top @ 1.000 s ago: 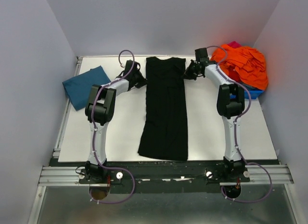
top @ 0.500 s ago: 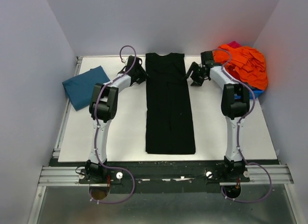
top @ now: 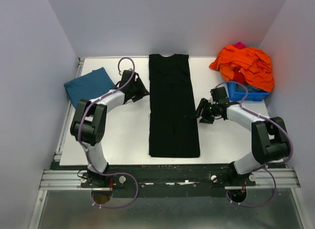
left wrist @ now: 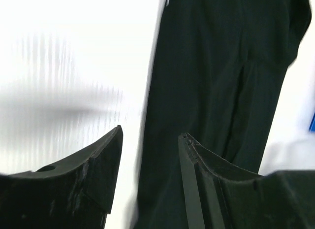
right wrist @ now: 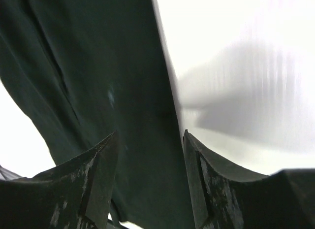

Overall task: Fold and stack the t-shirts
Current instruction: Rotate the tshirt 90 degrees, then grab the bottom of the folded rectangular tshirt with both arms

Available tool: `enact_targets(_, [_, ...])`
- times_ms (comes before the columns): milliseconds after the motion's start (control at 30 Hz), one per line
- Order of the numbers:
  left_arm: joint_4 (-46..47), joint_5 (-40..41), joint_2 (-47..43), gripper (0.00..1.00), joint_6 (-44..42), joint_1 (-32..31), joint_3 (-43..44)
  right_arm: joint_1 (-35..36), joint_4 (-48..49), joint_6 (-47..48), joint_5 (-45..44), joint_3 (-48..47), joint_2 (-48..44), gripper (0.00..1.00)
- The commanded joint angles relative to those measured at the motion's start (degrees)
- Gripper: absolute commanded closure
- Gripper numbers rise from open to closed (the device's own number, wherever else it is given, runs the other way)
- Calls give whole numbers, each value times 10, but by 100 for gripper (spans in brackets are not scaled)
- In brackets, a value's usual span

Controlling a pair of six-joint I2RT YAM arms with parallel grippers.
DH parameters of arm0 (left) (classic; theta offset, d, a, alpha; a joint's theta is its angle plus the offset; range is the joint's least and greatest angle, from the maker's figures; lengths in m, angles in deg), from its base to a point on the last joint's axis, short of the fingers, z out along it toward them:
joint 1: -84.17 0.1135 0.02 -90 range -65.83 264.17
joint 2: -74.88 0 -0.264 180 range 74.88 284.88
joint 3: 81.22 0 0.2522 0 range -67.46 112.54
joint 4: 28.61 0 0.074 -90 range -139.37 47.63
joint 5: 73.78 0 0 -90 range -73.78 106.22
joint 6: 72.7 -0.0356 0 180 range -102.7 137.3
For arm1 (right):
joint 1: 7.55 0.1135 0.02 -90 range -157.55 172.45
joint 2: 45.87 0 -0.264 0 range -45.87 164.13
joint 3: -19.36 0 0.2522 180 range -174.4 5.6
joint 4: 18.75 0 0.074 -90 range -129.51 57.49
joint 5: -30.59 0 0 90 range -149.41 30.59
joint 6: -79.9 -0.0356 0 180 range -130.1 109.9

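Top external view: black t-shirt [top: 173, 111] lies flat as one long narrow strip down the middle of the bench [top: 123, 135]. Its collar end is at the far edge and its hem is just short of the near edge.

Left pincer [top: 142, 89] sits low over bare bench just beside the strip's left edge, toward the far end. It is apart from the cloth, jaws spread, nothing in them.

Right pincer [top: 202, 112] sits just beside the strip's right edge, about midway along its length. Its jaws are also spread and empty.

Teal-blue t-shirt [top: 88, 86] lies folded at the left edge near the far-left corner, well apart from the black one and behind the left arm.

Heap of orange cloth [top: 246, 64] tops a blue bin [top: 243, 92] at the far-right corner.

Left wrist view: jaws stand apart. The black shirt's left edge runs up through the gap between them, dark cloth to the right, white bench to the left. Some blur.

Right wrist view: jaws stand apart. The shirt's right edge passes between them, cloth on the left, bare bench on the right.
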Motion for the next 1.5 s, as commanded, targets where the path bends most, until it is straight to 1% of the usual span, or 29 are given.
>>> enact_targets(0, [19, 19, -144, 39, -32, -38, -184, 17, 33, -9, 14, 118, -78, 38])
enact_targets(100, [37, 14, -216, 39, -12, -82, -301, 29, 15, -14, 0, 170, -128, 38])
enact_targets(233, [29, 33, -293, 39, 31, -160, -382, 60, -17, -23, -11, 214, -182, 39])
enact_targets(333, [23, 2, -340, 39, 67, -162, -430, 89, -65, -44, -28, 221, -196, 42])
enact_targets(500, [-28, 2, -413, 40, 99, -208, -460, 122, -152, -59, -45, 227, -240, 44])
enact_targets(567, [-52, 4, -429, 41, 108, -224, -467, 126, -175, -61, -45, 235, -266, 48])
enact_targets(633, [-64, 0, -442, 44, 120, -237, -479, 126, -198, -64, -47, 241, -285, 53])
enact_targets(700, [-66, -15, -447, 49, 131, -244, -490, 126, -212, -62, -42, 248, -294, 53])
enact_targets(733, [-73, -20, -447, 52, 132, -245, -490, 127, -215, -62, -38, 254, -296, 53])
enact_targets(867, [-119, -13, -440, 53, 127, -262, -485, 130, -214, -60, -22, 270, -306, 58])
enact_targets(1033, [-111, -35, -442, 54, 142, -276, -506, 131, -207, -56, -3, 270, -310, 61])
enact_targets(1133, [-109, -47, -446, 58, 149, -284, -513, 132, -191, -52, 15, 272, -311, 62])
enact_targets(1167, [-114, -45, -448, 59, 149, -286, -513, 132, -185, -52, 23, 272, -307, 68])
enact_targets(1233, [-126, -41, -453, 59, 147, -287, -512, 133, -178, -49, 32, 272, -298, 71])
enact_targets(1267, [-132, -37, -454, 60, 145, -287, -511, 133, -174, -47, 36, 272, -292, 76])
enact_targets(1333, [-131, -40, -452, 65, 145, -288, -513, 135, -168, -41, 46, 271, -281, 83])
enact_targets(1400, [-118, -48, -448, 73, 149, -288, -520, 137, -167, -40, 50, 270, -280, 98])
enact_targets(1467, [-112, -50, -446, 79, 149, -288, -521, 139, -170, -39, 50, 269, -284, 99])
